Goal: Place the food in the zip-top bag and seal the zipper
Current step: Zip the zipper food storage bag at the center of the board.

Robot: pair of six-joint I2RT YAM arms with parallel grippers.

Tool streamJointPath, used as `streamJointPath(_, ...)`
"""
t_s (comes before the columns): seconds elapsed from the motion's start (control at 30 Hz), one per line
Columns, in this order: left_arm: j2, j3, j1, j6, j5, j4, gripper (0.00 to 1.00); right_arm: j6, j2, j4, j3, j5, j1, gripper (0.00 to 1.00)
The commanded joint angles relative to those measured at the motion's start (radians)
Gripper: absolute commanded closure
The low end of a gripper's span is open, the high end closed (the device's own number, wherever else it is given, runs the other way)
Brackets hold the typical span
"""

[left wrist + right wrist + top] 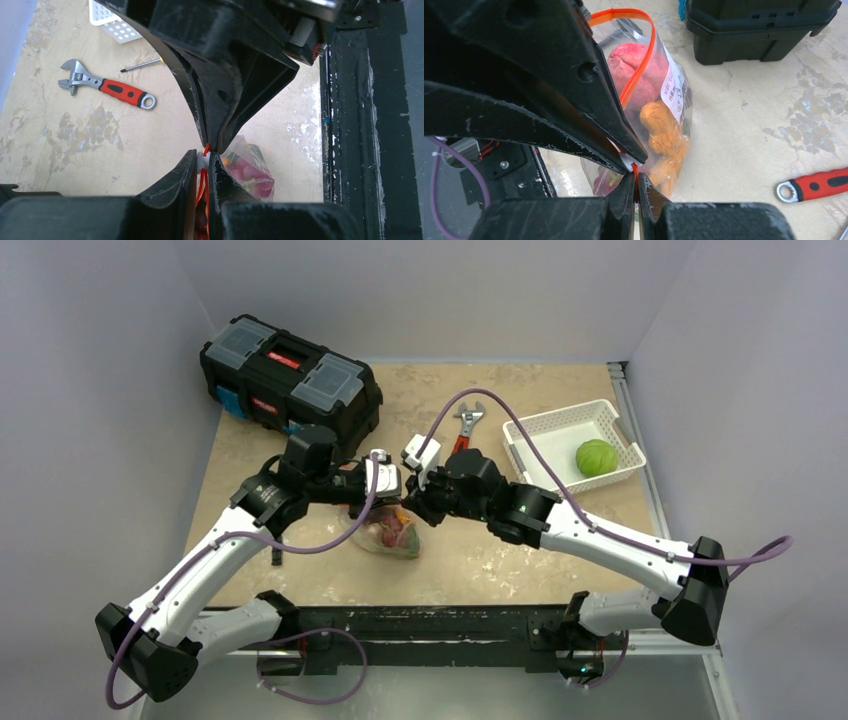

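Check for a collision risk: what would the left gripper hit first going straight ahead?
Most likely the right gripper, tip to tip with the left gripper on the zipper.

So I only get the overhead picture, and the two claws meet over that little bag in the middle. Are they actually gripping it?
Observer: Yes. The left wrist camera shows the left gripper pinched shut on the zipper, the red-orange strip along the mouth.
Operator: And the other claw?
Observer: Its own camera shows the right gripper shut on that same strip.
Operator: So is it sealed?
Observer: Not fully. In the right wrist view the strip bows apart into a loop beyond the grip.
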Motion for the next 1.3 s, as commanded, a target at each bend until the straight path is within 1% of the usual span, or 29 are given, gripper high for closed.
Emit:
streamJointPath(0.0,-0.014,0.025,-0.008,0.011,0.011,0.029,1.0,-0.07,-0.046,0.066,-0.018,0.076,0.062,1.0)
streamJointPath(0.17,-0.024,0.02,-0.008,0.014,-0.005,0.033,1.0,-0.089,-0.056,0.083,-0.039,0.196,0.11,1.0)
streamJointPath(0.33,-0.033,0.01,-0.008,0.016,-0.027,0.043,1.0,-0.081,-0.061,0.081,-0.051,0.33,0.113,1.0)
streamJointPath(0.47,-0.038,0.007,-0.008,0.023,-0.047,0.04,1.0,-0.027,-0.094,0.091,-0.084,0.426,0.113,1.0)
streamJointPath(0.53,-0.045,0.003,-0.008,0.031,-0.062,0.038,1.0,-0.008,-0.118,0.091,-0.099,0.409,0.113,1.0)
streamJointPath(0.6,-0.047,-0.001,-0.008,0.035,-0.069,0.038,1.0,0.0,-0.145,0.086,-0.116,0.427,0.113,1.0)
streamJointPath(0.87,-0.067,-0.002,-0.006,0.039,-0.074,0.031,1.0,0.03,-0.176,0.1,-0.14,0.325,0.112,1.0)
streamJointPath(1.0,-0.066,0.0,-0.006,0.037,-0.056,0.03,1.0,0.039,-0.171,0.073,-0.112,0.183,0.088,1.0)
streamJointPath(1.03,-0.065,0.003,-0.006,0.035,-0.048,0.029,1.0,0.046,-0.162,0.052,-0.095,0.132,0.062,0.91)
streamJointPath(1.07,-0.066,0.005,-0.006,0.034,-0.043,0.029,1.0,0.053,-0.149,0.03,-0.074,0.072,0.025,0.85)
streamJointPath(1.1,-0.066,0.006,-0.006,0.033,-0.04,0.028,1.0,0.06,-0.135,0.019,-0.059,-0.021,-0.021,0.79)
streamJointPath(1.13,-0.067,0.006,-0.006,0.032,-0.039,0.028,1.0,0.063,-0.123,0.013,-0.043,-0.076,-0.047,0.76)
streamJointPath(1.27,-0.066,0.006,-0.008,0.03,-0.032,0.028,1.0,0.062,-0.077,0.0,-0.011,-0.15,-0.056,0.61)
